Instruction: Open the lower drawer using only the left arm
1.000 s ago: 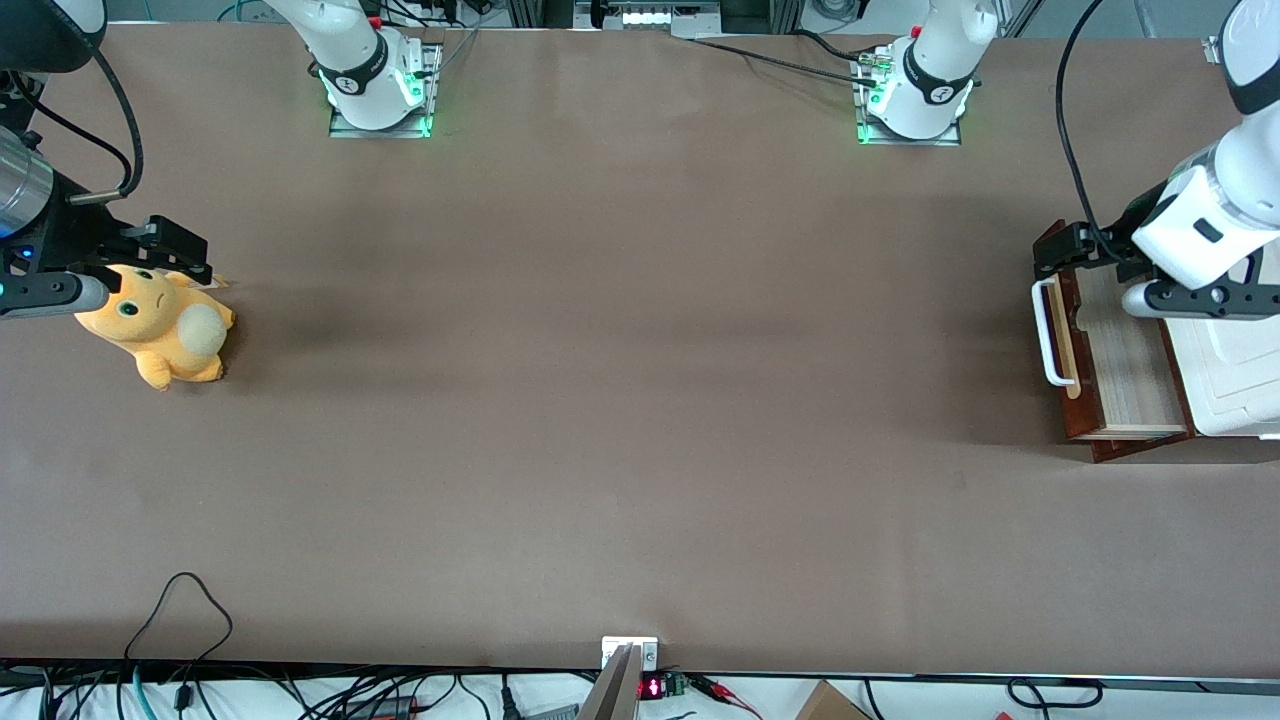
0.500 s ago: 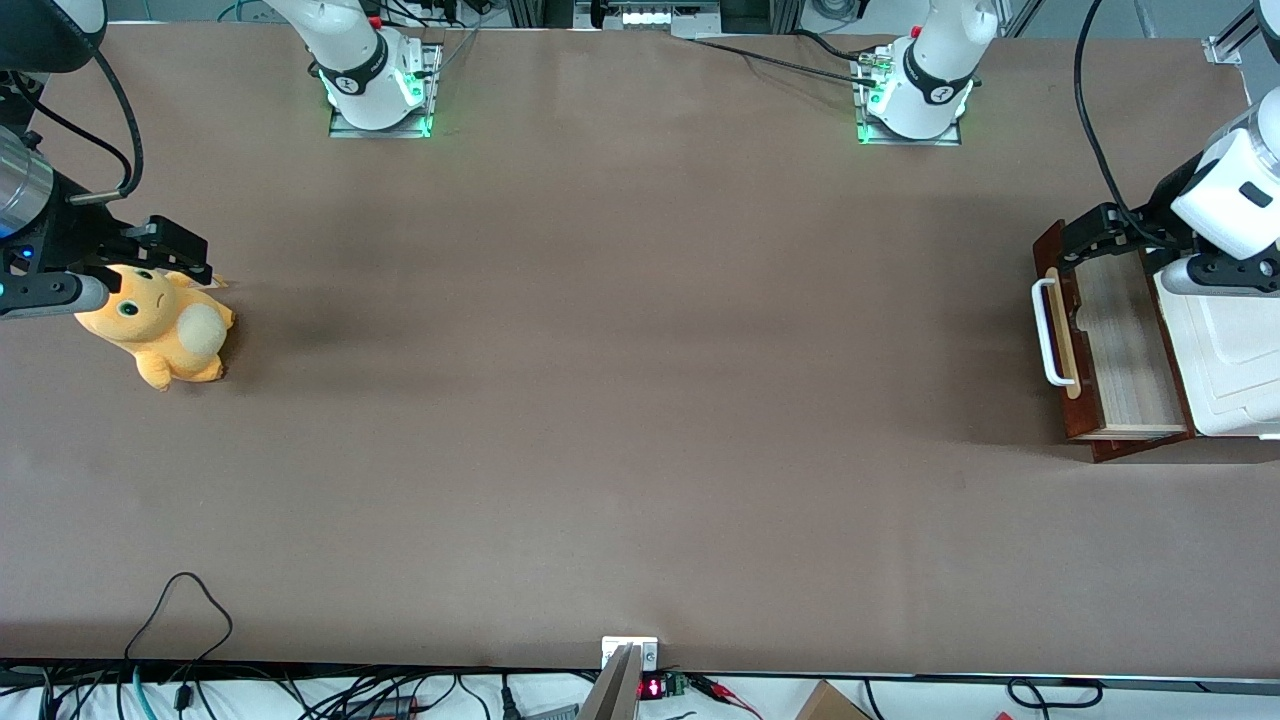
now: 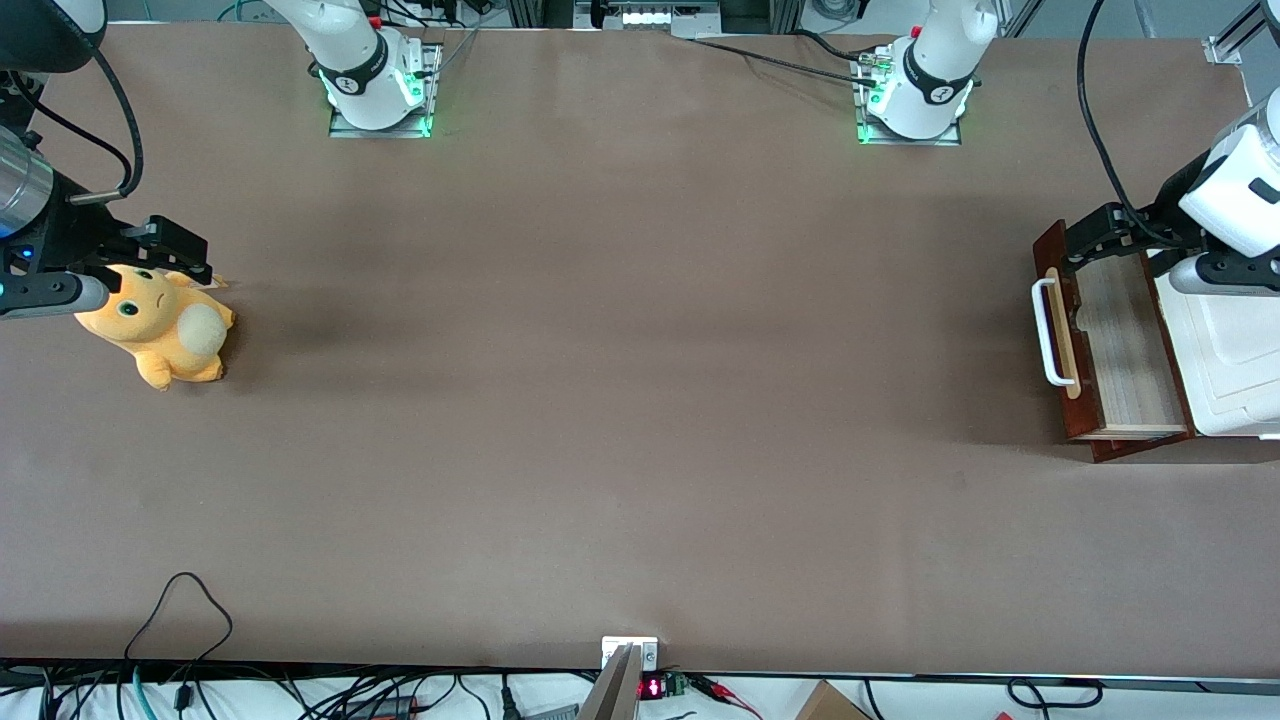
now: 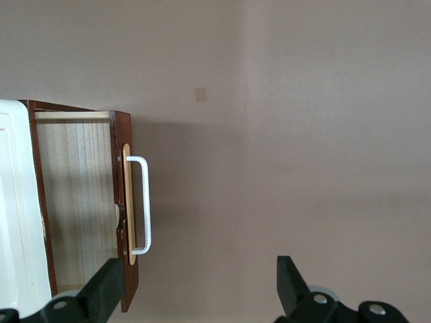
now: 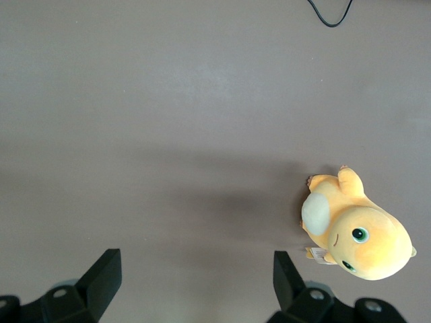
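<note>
Above the lower drawer (image 3: 1115, 345), seemingly clear, gripper (image 4: 195, 289) spread wide.

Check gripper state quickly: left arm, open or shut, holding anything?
Left arm's gripper: open, holding nothing, raised above the pulled-out lower drawer, clear of its white bar handle.

**Colours on the desk, quick rundown**

Desk (image 3: 620, 400) is plain matte brown all over. The drawer (image 3: 1125, 340) has a dark reddish-brown front, a white handle (image 3: 1047, 332) on a pale strip, and a light striped wood grain inside. Cabinet (image 3: 1235, 360) is white. The arm (image 3: 1235, 190) is glossy white, its gripper (image 4: 195, 289) black, above the drawer's edge. The plush (image 3: 160, 325) at the parked arm's end is orange-yellow with a cream belly and green eyes.
</note>
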Robot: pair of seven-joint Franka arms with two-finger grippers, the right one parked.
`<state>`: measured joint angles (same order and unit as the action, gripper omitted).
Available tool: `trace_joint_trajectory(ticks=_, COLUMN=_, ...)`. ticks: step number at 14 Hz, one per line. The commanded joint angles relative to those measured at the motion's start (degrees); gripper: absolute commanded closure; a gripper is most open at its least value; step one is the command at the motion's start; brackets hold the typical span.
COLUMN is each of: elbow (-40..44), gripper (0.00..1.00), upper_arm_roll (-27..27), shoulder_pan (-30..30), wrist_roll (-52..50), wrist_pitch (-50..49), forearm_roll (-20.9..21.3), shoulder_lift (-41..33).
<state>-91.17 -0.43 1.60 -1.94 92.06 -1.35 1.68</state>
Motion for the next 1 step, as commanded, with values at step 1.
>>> trace_joint_trajectory(ticks=1, elbow=1.79, gripper=0.0, upper_arm_roll=-0.1, shoulder_pan=-0.54, wrist_roll=1.06, wrist_pitch=-0.65, forearm_roll=-0.76, shoulder_lift=0.95)
